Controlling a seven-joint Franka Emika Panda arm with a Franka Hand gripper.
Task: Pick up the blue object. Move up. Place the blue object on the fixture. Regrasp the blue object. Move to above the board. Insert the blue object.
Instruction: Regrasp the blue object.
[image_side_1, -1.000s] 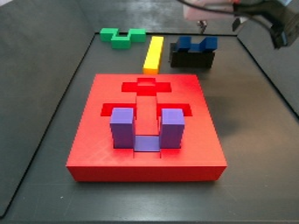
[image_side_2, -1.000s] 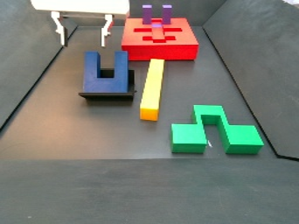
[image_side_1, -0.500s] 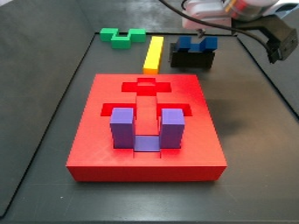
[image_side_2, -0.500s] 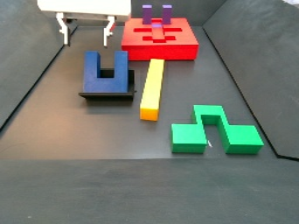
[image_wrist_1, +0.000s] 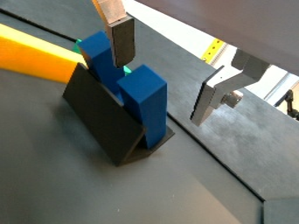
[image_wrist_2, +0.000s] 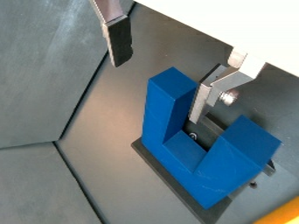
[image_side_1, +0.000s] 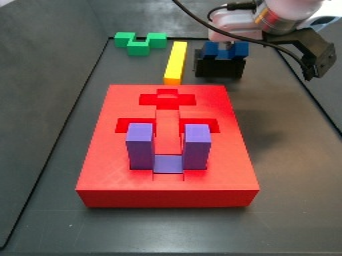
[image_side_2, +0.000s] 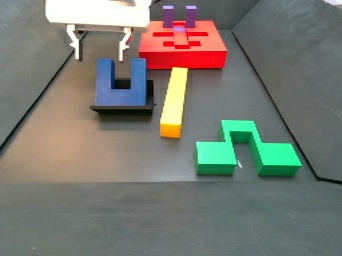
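Change: over the last 1 s the gripper (image_side_2: 102, 42) has come lower over the fixture (image_side_1: 221, 68).
Meaning for the task: the blue object already sits on the fixture, so this reads as the approach for the regrasp; the move to the board (image_side_1: 166, 150) and the insertion are not yet done.
Gripper state: jaws spread apart with nothing between them; in both wrist views 1 finger (image_wrist_1: 118, 37) and the other finger (image_wrist_2: 216, 87) stand on opposite sides of 1 prong, and neither pad appears to press on it.
Gripper position: just above and slightly behind the blue object, near the far end of the table (image_side_2: 80, 180), toward the table edge that the fixture stands by.
Blue object: upright in the fixture (image_wrist_2: 152, 153), 2 prongs pointing up, joining bar down in the holder.
Blue object relative to gripper: a wrist view shows 1 prong (image_wrist_1: 146, 92) between the 2 fingers but below their tips; how much descent remains cannot be told.
Board: near end of the table, well apart from the fixture, with a purple U-shaped block (image_side_1: 167, 146) seated in 1 recess and a cross-shaped recess (image_side_1: 167, 99) open.
Other pieces: yellow bar (image_side_2: 174, 100) just beside the fixture; green block (image_side_2: 245, 148) well apart.
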